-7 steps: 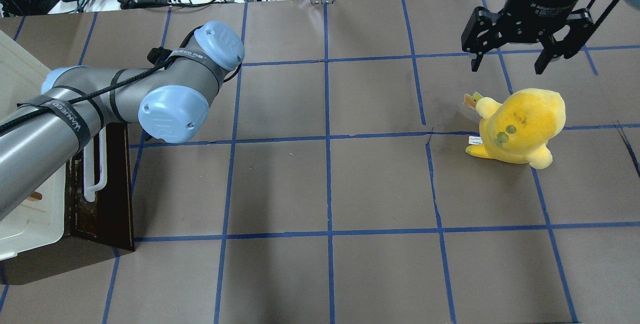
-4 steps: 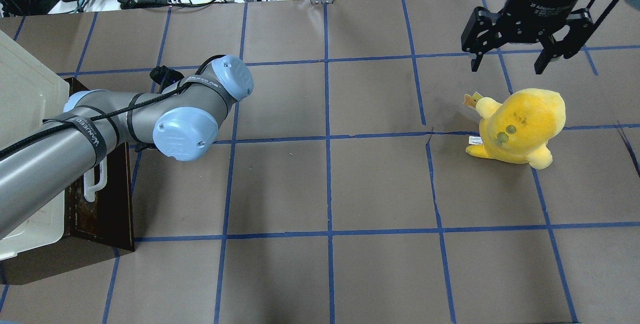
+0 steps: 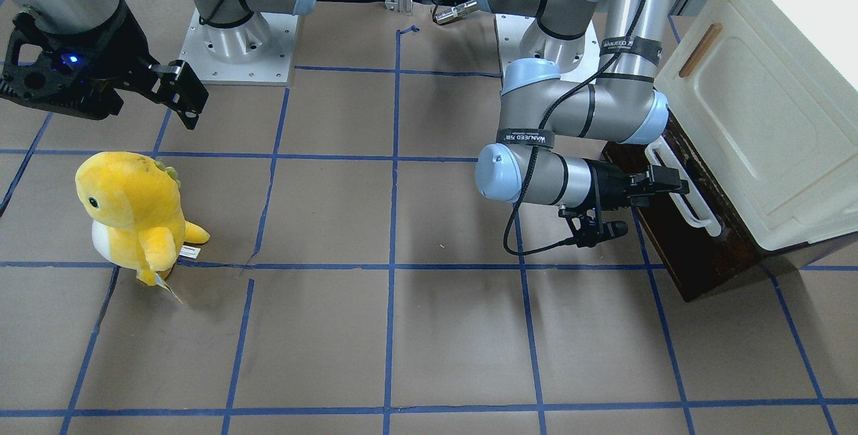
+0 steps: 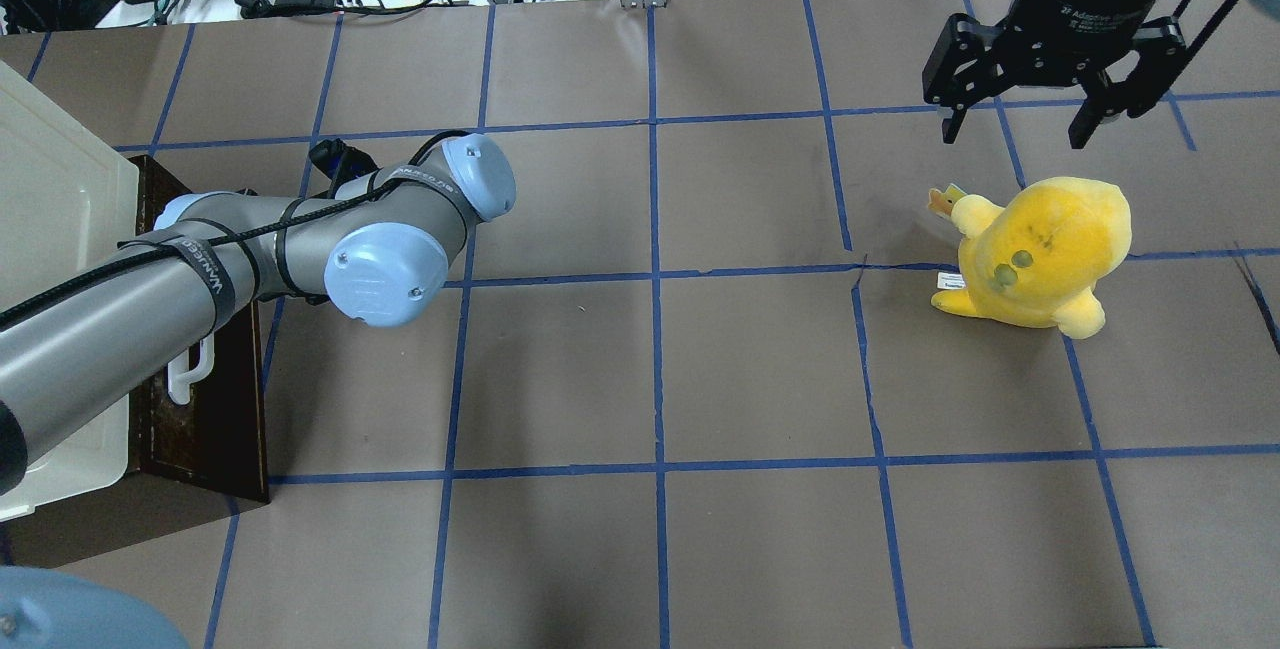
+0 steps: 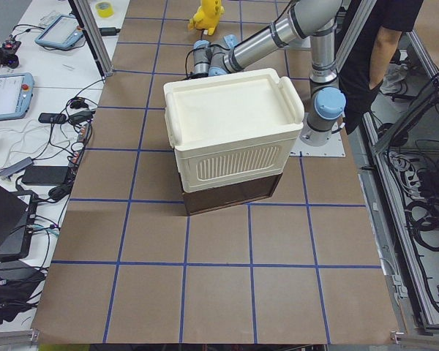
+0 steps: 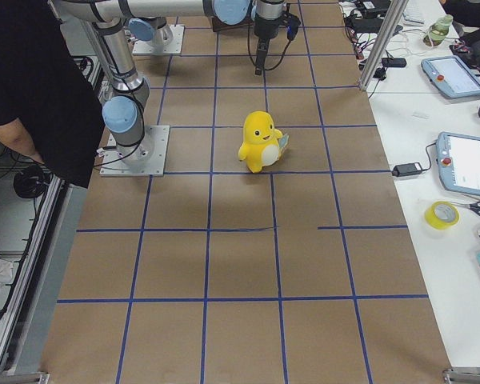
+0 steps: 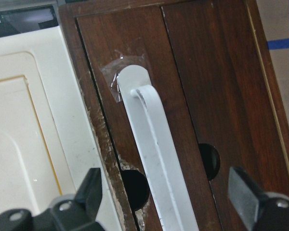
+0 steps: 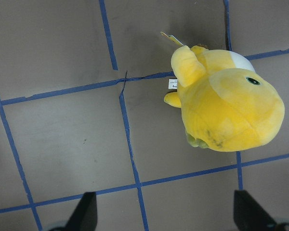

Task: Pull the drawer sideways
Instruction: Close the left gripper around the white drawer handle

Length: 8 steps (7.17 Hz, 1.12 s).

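left gripper (image 3: 673, 182) at the drawer (image 3: 710, 257) handle, jaws spread

the dark brown drawer front sits under a cream cabinet (image 3: 771, 106) at the robot's left end of the table (image 4: 650, 379). in the wrist view the long white bar handle (image 7: 154, 144) lies between the left gripper's two spread fingers, with a gap on each side. far across the table, the right gripper (image 4: 1014, 132) hangs spread wide above a yellow plush toy (image 4: 1040, 249), not touching it.

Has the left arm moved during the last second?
Yes. Its farther blue joint cap has come back across the far tape line, toward the robot.
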### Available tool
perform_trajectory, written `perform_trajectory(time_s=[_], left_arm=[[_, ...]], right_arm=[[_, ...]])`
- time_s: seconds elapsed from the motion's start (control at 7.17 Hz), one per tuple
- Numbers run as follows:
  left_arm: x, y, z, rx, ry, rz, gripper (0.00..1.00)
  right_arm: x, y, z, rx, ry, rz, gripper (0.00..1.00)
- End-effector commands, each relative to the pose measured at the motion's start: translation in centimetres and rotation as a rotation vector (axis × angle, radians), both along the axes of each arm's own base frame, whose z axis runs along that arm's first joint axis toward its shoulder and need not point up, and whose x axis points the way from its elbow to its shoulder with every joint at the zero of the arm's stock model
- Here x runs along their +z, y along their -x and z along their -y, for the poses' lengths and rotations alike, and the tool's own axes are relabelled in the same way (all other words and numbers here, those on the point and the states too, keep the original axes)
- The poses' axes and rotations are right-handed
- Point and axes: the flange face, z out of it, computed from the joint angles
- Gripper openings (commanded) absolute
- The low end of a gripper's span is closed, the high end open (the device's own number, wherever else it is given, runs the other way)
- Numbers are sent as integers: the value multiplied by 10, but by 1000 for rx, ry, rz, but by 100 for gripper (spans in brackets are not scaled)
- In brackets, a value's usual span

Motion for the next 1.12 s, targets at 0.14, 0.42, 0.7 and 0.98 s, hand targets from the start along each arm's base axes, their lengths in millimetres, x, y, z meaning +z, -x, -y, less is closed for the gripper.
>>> perform_trajectory(time_s=[0.14, 0.42, 0.7, 0.98], left_arm=[[-10, -7, -1, 1, -22, 21, 85], [-13, -13, -2, 11, -28, 24, 76], [-15, -22, -4, 29, -35, 24, 72], [-14, -25, -4, 36, -32, 24, 73]], right_arm=[[0, 1, 0, -1, 0, 0, 100], [0, 0, 0, 0, 0, 0, 100], [0, 1, 0, -1, 0, 0, 100], [0, 1, 0, -1, 0, 0, 100]])
